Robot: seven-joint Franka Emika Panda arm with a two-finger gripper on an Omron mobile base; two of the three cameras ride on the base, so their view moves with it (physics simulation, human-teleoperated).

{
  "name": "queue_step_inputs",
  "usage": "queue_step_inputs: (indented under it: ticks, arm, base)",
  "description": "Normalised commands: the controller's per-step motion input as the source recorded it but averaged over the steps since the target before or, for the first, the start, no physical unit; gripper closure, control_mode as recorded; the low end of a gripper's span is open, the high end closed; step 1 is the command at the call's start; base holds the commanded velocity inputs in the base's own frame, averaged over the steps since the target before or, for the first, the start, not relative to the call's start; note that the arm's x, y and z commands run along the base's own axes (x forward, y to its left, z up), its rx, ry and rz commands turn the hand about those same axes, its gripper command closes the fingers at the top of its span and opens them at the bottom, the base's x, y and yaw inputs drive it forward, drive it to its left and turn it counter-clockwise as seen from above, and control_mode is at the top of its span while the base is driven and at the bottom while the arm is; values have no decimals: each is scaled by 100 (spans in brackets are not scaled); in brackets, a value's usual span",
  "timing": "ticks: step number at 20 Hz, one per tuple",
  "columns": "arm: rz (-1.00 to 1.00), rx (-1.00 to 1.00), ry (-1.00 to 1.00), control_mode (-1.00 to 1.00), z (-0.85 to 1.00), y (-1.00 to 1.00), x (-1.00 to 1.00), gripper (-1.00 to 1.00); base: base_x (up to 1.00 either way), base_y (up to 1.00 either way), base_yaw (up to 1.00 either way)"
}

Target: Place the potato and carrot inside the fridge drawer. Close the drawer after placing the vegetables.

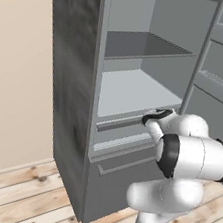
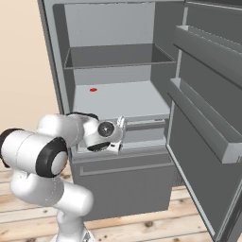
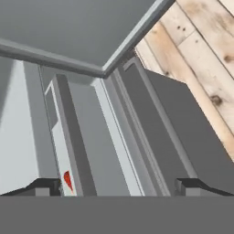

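Wooden floor (image 1: pixel 14 197) runs under the open fridge (image 1: pixel 70 77). At frame centre in the right base view, the hand (image 2: pixel 121 134) sits before the fridge drawer (image 2: pixel 146 126), fingers apart and empty. Upper left of it, the carrot (image 2: pixel 93 89) lies in the drawer below the shelf.

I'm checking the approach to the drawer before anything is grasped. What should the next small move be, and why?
Probably ease the tool forward onto the fridge drawer front, to pull it out. The tool is open and empty at the drawer's front, the drawer looks only slightly out, and the carrot lies inside it, so no other vegetable can go in yet.
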Motion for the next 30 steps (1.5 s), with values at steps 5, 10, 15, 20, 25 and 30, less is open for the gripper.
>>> queue_step_inputs:
  ticks: [5, 10, 15, 20, 25, 30]
  arm:
    - [21, 21, 11, -100, -2, -4, 84, -100]
    - [26, 16, 2, -100, -32, 4, 18, -100]
    - [24, 13, 0, -100, -56, 12, 7, -100]
    - [21, 13, 0, -100, -63, 7, 0, -100]
    - [16, 11, 0, -100, -63, 15, 8, -100]
    - [8, 9, 0, -100, -44, 21, 58, -100]
  base:
    - [0, 0, 0]
    - [0, 0, 0]
    - [0, 0, 0]
    - [0, 0, 0]
    - [0, 0, 0]
    - [0, 0, 0]
